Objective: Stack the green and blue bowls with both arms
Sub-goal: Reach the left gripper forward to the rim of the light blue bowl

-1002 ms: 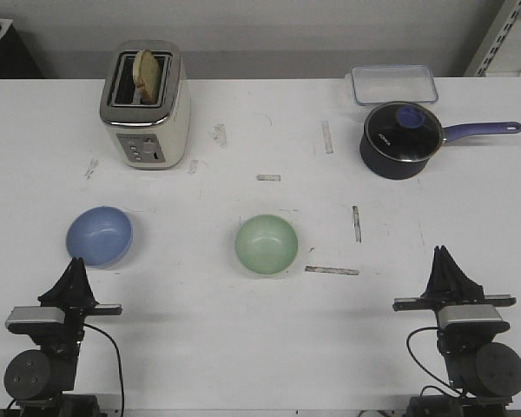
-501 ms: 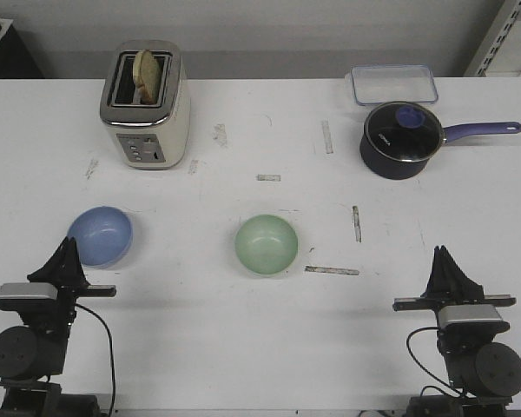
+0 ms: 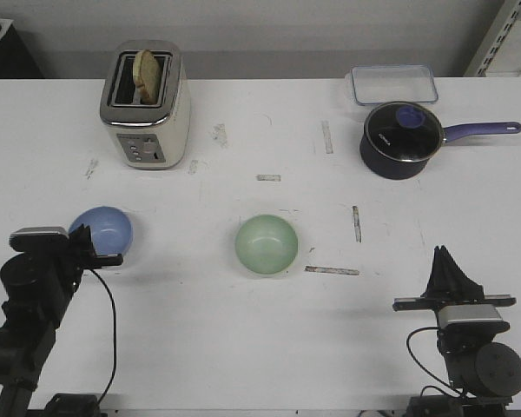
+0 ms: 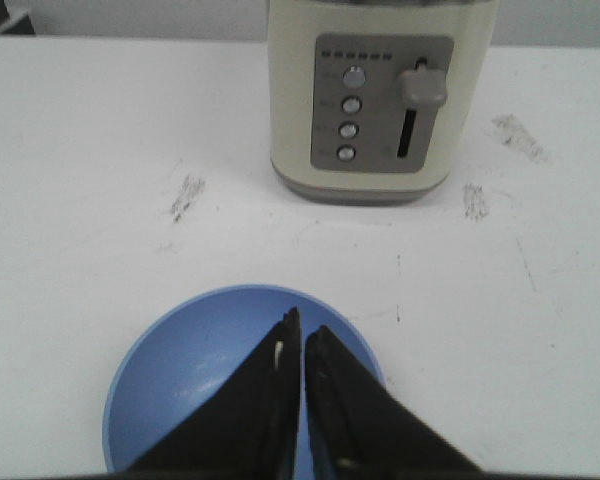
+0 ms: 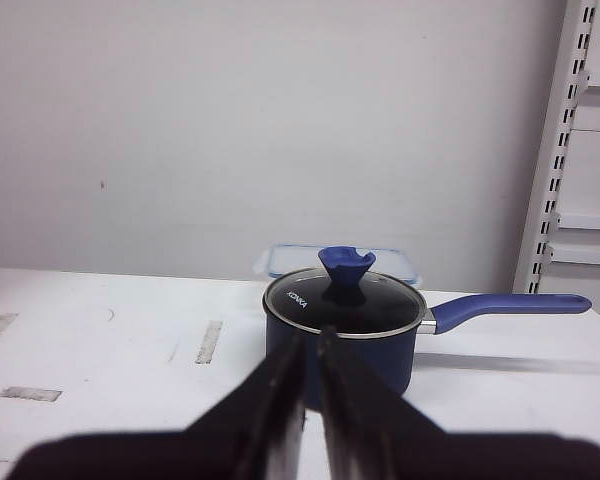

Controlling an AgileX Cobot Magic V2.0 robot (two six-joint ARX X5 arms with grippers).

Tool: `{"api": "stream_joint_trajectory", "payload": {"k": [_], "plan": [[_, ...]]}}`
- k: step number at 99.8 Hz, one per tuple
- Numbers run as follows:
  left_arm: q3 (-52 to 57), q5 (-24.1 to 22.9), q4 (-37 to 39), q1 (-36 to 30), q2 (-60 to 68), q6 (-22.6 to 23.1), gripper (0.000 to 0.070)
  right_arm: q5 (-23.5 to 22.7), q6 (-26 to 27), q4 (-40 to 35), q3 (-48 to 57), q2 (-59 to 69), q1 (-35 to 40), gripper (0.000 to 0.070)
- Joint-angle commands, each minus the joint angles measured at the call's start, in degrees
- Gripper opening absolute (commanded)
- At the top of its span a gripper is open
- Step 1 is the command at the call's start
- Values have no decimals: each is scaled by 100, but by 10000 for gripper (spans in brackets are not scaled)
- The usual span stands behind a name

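The blue bowl (image 3: 109, 228) sits upright on the white table at the left. In the left wrist view the blue bowl (image 4: 195, 370) lies right under the fingers. My left gripper (image 3: 82, 238) hovers over the bowl's near rim, jaws shut with only a thin slit and nothing held; the left gripper (image 4: 302, 326) has its tips over the bowl's inside. The green bowl (image 3: 267, 245) stands empty at the table's middle, well apart from both arms. My right gripper (image 3: 441, 254) is held well above the table at the front right, shut and empty. In the right wrist view the right gripper (image 5: 311, 336) points at the far saucepan.
A cream toaster (image 3: 145, 104) with bread in its slot stands at the back left, beyond the blue bowl; the left wrist view shows the toaster (image 4: 380, 100) too. A navy saucepan (image 3: 401, 139) with a glass lid and a clear lidded box (image 3: 392, 84) are at the back right.
My left arm has risen and swung forward, bringing its shut gripper over the blue bowl's near rim. The right arm and both bowls have not moved.
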Motion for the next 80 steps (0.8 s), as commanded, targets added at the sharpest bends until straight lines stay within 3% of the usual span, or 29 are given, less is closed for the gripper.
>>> {"api": "stream_joint_trajectory", "payload": {"k": [1, 21, 68, 80], "plan": [[328, -28, -188, 4, 243, -168, 2, 2, -61, 57, 15, -9, 9, 12], [964, -28, -457, 7, 748, -505, 1, 2, -61, 57, 15, -9, 9, 12], [1954, -11, -1606, 549, 1445, -612, 1, 4, -61, 57, 15, -9, 9, 12], [2004, 413, -1781, 957, 1690, -592, 1, 2, -61, 57, 15, -9, 9, 12]]}}
